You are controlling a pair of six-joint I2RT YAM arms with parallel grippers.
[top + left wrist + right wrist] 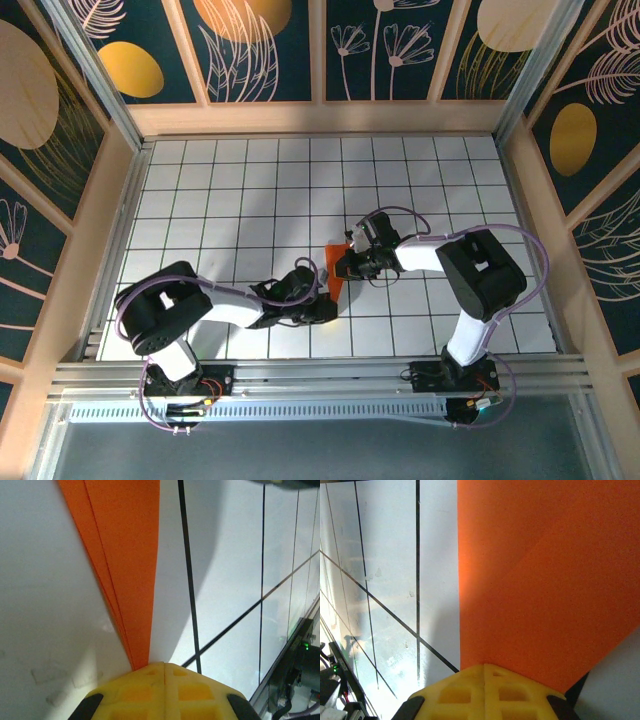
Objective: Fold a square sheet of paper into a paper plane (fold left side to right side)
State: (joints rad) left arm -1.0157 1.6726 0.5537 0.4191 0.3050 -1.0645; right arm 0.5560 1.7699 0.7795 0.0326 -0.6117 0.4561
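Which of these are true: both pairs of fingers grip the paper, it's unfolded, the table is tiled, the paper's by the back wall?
The left fingers and right fingers are shut on the orange paper. True.
The paper is one unfolded layer. False: stacked edges and a diagonal crease show folds.
The table has a white tiled grid. True.
The paper lies by the back wall. False: it sits near the front, between the arms.
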